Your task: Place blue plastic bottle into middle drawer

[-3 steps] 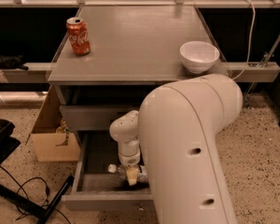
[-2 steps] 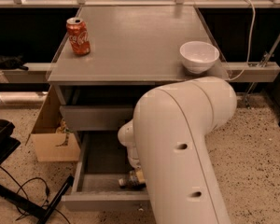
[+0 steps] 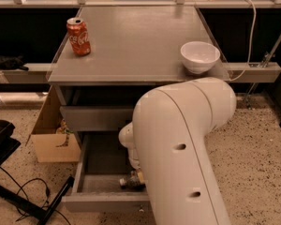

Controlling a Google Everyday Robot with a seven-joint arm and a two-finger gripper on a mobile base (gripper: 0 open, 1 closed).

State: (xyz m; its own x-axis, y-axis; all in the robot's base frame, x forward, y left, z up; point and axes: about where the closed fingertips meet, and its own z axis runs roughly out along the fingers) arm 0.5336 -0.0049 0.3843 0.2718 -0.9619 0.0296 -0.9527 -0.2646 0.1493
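The middle drawer [image 3: 101, 202] is pulled open below the grey cabinet top, and its dark floor [image 3: 100, 158] shows. The blue plastic bottle [image 3: 129, 181] lies low inside the drawer near its front wall; only a small clear end of it shows beside my arm. My gripper [image 3: 137, 174] reaches down into the drawer right at the bottle. It is mostly hidden behind my large white arm [image 3: 187, 149], which covers the drawer's right half.
The like grey drawer [image 3: 96, 117] above is closed. A red Coca-Cola can [image 3: 78, 36] stands at the cabinet top's back left and a white bowl [image 3: 200, 56] at its right edge. A cardboard box [image 3: 51, 137] and black stand legs [image 3: 18, 205] are on the floor at left.
My arm has swung lower and further over the drawer, hiding more of it. The gripper and bottle have sunk toward the drawer's floor near the front.
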